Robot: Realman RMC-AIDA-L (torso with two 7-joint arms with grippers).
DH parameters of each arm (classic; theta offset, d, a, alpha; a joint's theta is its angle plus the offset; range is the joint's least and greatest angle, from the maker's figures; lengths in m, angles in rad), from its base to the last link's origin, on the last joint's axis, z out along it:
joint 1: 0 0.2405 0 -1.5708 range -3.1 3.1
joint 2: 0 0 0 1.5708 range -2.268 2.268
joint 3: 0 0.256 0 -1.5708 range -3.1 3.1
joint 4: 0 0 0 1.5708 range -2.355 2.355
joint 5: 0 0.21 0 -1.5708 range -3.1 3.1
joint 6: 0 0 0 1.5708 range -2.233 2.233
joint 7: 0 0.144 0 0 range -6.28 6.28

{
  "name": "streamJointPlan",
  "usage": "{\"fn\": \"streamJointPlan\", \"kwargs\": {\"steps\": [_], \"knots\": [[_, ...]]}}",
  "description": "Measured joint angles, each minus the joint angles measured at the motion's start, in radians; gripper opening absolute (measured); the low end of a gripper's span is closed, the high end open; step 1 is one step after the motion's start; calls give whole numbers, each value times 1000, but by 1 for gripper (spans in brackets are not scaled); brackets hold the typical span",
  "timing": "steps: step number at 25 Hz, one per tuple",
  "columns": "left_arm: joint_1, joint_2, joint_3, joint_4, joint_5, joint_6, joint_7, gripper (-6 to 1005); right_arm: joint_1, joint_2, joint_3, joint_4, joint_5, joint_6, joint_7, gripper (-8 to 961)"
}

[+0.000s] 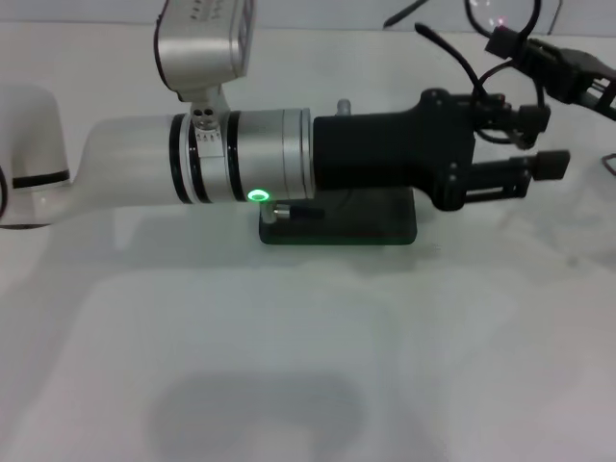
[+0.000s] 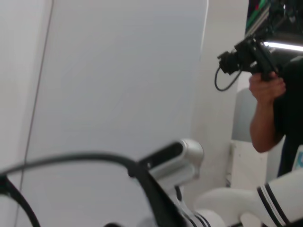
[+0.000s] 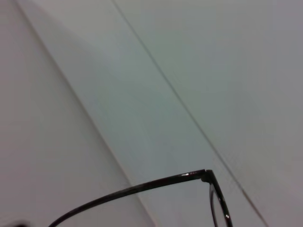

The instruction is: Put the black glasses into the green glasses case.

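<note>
Glasses (image 1: 500, 19) hang pinched in right pincer (image 1: 505, 43); left pincer (image 1: 539, 140) spread beyond green case (image 1: 385, 229).

Green glasses case (image 1: 385, 231) glossy hard plastic, black glasses (image 3: 142, 187) thin shiny frame, table (image 1: 289, 366) matt white.

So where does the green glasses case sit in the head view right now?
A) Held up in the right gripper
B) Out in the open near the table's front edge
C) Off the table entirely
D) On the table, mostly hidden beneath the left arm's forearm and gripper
D: only the near edge of the green glasses case shows on the table, under the left arm, whose left gripper reaches over and past it.
</note>
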Motion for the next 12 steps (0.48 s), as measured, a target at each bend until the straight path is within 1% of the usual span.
{"fn": "streamJointPlan", "kwargs": {"steps": [6,8,12], "knots": [[2,0,-1,-7,-67,-12,2,515,4,-4,-51,-6,0,-1,3,121],[0,0,-1,-7,-78,-15,3,515,5,-8,-62,-6,0,-1,4,121],[-2,0,-1,-11,-90,-18,2,516,6,-10,-75,-8,-2,-6,4,120]]}}
